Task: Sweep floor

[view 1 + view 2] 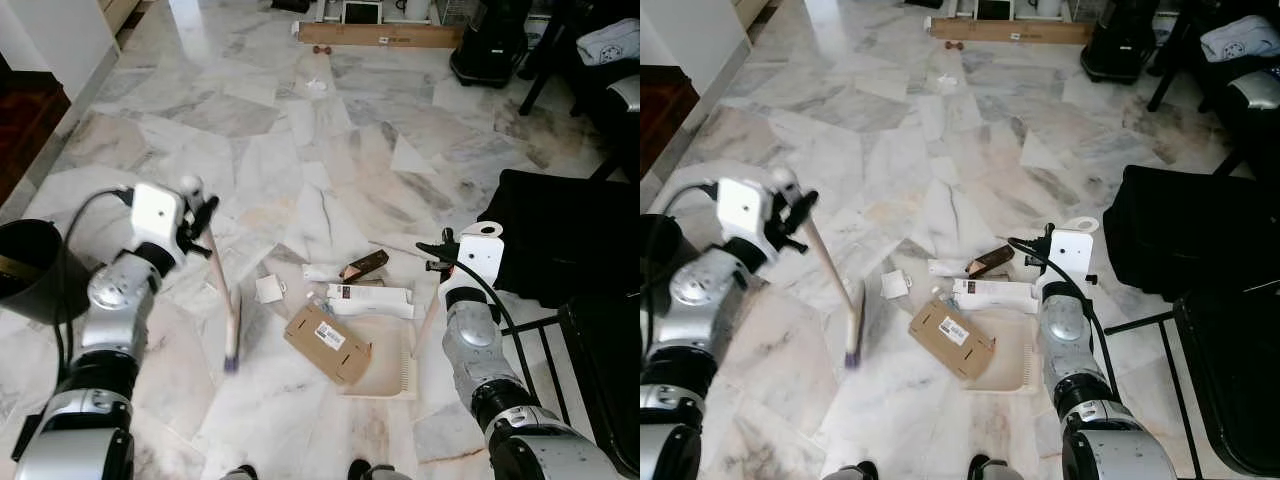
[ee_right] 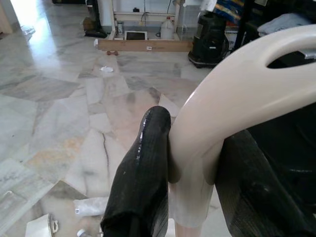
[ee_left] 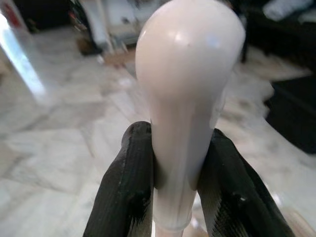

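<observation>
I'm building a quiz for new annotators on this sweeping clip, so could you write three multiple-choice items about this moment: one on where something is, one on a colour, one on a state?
1. Where does the brown cardboard box lie?
A. On the front edge of the dustpan
B. Inside the black bin
C. On the black chair

2. What colour is the knob at the top of the broom handle?
A. Red
B. Cream white
C. Blue

3. What is the right gripper doing?
A. Hanging open beside the robot
B. Resting open on the floor
C. Clamped on the dustpan handle

Answers:
1. A, the head views show the box partly over the beige pan's lip.
2. B, the left wrist view shows a pale glossy knob between the left gripper's fingers.
3. C, the right wrist view shows both black fingers pressed on the cream loop handle.
</observation>
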You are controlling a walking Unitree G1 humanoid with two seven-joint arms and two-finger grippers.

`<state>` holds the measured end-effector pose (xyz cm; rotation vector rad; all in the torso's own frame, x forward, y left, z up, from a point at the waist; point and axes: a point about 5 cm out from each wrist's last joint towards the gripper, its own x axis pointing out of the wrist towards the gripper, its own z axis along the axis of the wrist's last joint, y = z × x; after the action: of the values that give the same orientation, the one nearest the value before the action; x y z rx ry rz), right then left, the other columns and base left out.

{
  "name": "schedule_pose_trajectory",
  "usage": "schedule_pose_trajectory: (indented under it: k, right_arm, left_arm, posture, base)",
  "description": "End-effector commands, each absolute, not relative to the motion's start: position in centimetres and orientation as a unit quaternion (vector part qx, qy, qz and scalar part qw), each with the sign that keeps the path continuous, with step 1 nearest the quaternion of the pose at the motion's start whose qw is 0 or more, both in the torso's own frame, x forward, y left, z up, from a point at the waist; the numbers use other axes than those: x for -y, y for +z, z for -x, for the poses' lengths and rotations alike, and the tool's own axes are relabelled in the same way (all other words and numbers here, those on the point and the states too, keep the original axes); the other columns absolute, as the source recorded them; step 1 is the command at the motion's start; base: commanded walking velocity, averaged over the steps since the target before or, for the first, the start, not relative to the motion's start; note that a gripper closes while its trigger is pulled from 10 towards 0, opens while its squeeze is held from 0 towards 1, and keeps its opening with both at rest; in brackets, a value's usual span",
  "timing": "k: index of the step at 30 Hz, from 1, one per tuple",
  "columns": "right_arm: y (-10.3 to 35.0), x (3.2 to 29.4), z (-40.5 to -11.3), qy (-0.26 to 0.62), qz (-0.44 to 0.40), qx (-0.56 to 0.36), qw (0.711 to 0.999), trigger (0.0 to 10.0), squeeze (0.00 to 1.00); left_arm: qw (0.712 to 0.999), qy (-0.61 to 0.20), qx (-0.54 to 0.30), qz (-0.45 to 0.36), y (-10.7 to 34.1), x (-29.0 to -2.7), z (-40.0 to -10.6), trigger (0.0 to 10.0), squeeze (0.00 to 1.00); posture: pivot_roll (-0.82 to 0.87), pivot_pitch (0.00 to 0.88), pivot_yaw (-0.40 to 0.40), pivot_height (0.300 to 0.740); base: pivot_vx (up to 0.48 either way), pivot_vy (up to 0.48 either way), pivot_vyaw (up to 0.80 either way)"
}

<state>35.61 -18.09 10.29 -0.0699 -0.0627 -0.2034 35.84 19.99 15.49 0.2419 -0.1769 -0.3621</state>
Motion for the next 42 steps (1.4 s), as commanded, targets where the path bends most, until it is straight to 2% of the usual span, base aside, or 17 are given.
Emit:
schedule_pose_trajectory:
  k: [1,6,9,17,33,39,41,42]
  right_arm:
    - [10.6,18.3,-35.8,-0.105,0.032,0.036,0.993,10.0,0.00]
    - [10.7,18.5,-35.8,-0.106,0.034,0.037,0.993,10.0,0.00]
    - [10.8,18.6,-35.8,-0.107,0.035,0.039,0.993,10.0,0.00]
    - [10.8,18.6,-35.8,-0.106,0.035,0.039,0.993,10.0,0.00]
    - [10.9,18.4,-35.9,-0.099,0.027,0.039,0.994,10.0,0.00]
    - [10.8,18.5,-35.9,-0.106,-0.006,0.035,0.994,10.0,0.00]
    - [10.8,19.1,-35.9,-0.121,-0.058,0.033,0.990,10.0,0.00]
    - [10.8,19.1,-35.9,-0.121,-0.058,0.033,0.990,10.0,0.00]
  left_arm:
    - [0.965,-0.194,0.094,-0.150,15.0,-19.1,-35.7,10.0,0.00]
    - [0.964,-0.225,0.077,-0.119,14.0,-17.3,-35.7,10.0,0.00]
    - [0.965,-0.240,0.073,-0.070,13.9,-16.6,-36.0,10.0,0.00]
    - [0.966,-0.245,0.079,0.010,14.7,-17.2,-36.5,10.0,0.00]
    - [0.958,-0.263,0.100,0.063,16.3,-18.0,-36.7,10.0,0.00]
    - [0.955,-0.264,0.110,0.077,16.9,-18.1,-36.8,10.0,0.00]
    - [0.952,-0.269,0.116,0.086,17.3,-18.0,-36.9,10.0,0.00]
    - [0.952,-0.269,0.116,0.086,17.3,-18.0,-36.9,10.0,0.00]
  posture:
    - [0.01,0.189,-0.009,0.740]
    - [0.00,0.193,-0.012,0.740]
    - [-0.01,0.194,-0.013,0.740]
    - [-0.01,0.202,-0.012,0.740]
    - [0.00,0.202,-0.011,0.740]
    - [0.00,0.200,-0.010,0.740]
    - [0.00,0.195,-0.007,0.740]
    - [0.00,0.195,-0.007,0.740]
  base:
    - [0.000,0.000,0.00]
    - [0.000,0.000,0.00]
    - [0.000,0.000,0.00]
    - [0.000,0.000,0.00]
    - [0.000,0.000,0.00]
    - [0.000,0.000,0.00]
    - [0.000,0.000,0.00]
    - [0.000,0.000,0.00]
